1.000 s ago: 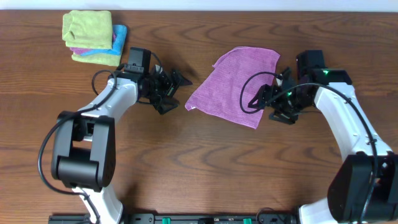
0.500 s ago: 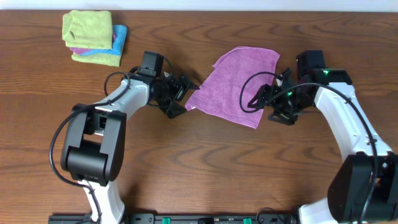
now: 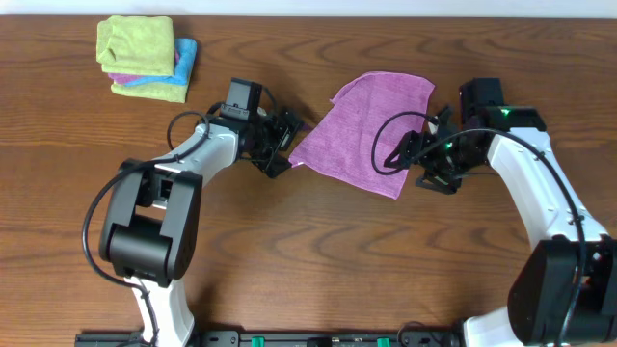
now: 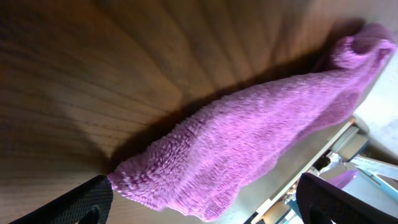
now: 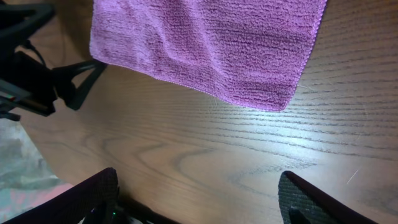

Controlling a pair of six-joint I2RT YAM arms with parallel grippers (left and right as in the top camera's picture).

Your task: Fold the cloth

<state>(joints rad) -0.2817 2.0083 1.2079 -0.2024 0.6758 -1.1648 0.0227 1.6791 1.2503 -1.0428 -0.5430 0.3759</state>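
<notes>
Cloth point(image 3: 371, 130) corner between left gripper point(image 3: 289, 146) jaws, apart — right gripper point(image 3: 420, 154) likewise apart, beside cloth.

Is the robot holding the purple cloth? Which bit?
Nothing. The left gripper is open at a corner of the purple cloth; the right gripper is open beside another corner.

Overhead is evenly lit and sharp. The left wrist view is blurred; the cloth point(image 4: 249, 149) shadows toward ten o'clock. Right wrist: glare on worktop point(image 5: 249, 143) centre.
</notes>
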